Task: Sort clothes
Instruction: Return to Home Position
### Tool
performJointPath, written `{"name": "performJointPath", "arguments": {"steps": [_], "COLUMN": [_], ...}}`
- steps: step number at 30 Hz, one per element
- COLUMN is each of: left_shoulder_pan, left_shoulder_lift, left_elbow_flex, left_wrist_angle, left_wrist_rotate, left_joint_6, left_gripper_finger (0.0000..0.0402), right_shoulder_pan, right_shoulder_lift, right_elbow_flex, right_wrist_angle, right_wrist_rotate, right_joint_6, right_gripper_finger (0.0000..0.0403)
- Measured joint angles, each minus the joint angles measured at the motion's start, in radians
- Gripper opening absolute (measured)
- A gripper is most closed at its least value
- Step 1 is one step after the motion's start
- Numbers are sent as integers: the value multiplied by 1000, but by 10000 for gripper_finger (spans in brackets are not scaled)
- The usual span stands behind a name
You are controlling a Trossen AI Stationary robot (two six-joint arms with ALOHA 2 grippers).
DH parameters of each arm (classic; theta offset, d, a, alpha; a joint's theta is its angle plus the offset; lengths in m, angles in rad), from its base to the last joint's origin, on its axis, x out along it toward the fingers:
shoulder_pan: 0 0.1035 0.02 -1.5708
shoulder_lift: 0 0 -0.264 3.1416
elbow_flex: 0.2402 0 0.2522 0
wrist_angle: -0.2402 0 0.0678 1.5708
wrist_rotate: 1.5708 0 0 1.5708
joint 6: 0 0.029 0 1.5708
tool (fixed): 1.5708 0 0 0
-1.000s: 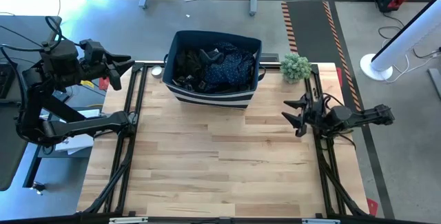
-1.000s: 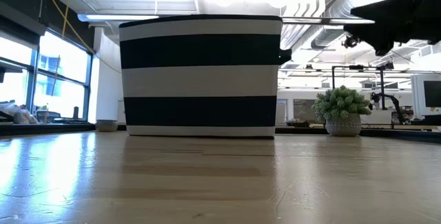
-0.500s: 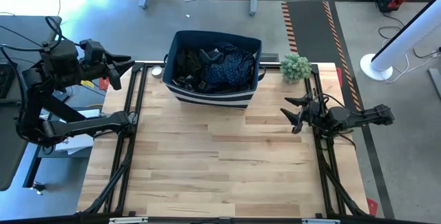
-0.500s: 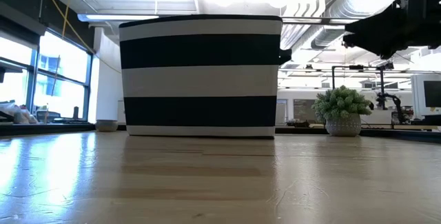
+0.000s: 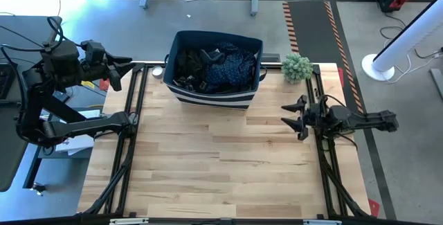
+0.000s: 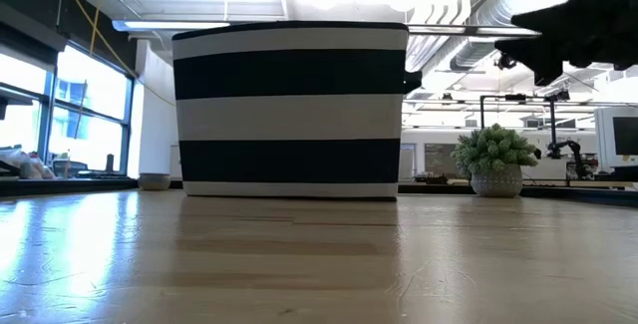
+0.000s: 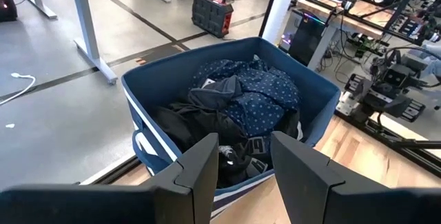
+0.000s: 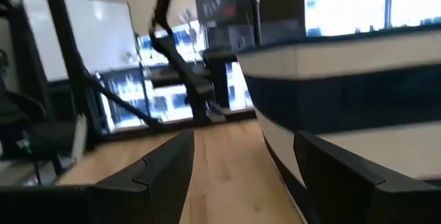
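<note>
high view, right end effector (image 5: 290, 115) parted, left end effector (image 5: 127, 66) parted

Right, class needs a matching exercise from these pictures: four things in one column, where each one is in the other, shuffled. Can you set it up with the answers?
Things
1. speckled navy garment
2. potted plant
3. left gripper
4. right gripper

Places
A. open, over the right side of the table
B. at the table's back right corner
C. inside the laundry bin
D. open, just off the table's left edge

Pairs: 1-C, 2-B, 3-D, 4-A
</note>
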Motion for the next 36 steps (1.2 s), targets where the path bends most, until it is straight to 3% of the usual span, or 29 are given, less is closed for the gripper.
{"name": "performJointPath", "arguments": {"steps": [5,18,23,28,31,33,36], "left_shoulder_pan": [0,-2,-11,-11,-10,-29,-107], "left_shoulder_lift": [0,0,-12,-10,-26,-45,-93], "left_elbow_flex": [0,0,0,0,-45,-134,-378], "left_wrist_angle": [0,-1,-2,26,137,307,676], "left_wrist_rotate": [23,25,-77,-94,-182,-196,-180], "left_joint_6": [0,0,1,-64,-257,-338,-257], "left_gripper_finger": [131,131,131,131,131,131,131], "right_shoulder_pan": [-9,-9,-9,-9,-9,-9,-9], "right_shoulder_lift": [3,2,2,3,3,3,3], "right_elbow_flex": [0,1,1,1,2,2,2], "right_wrist_angle": [-85,-88,-90,-90,-91,-91,-91], "right_wrist_rotate": [-1,-2,-2,-2,-2,-1,-1], "right_joint_6": [4,4,4,4,4,4,4], "right_gripper_finger": [247,247,247,247,247,247,247]}}
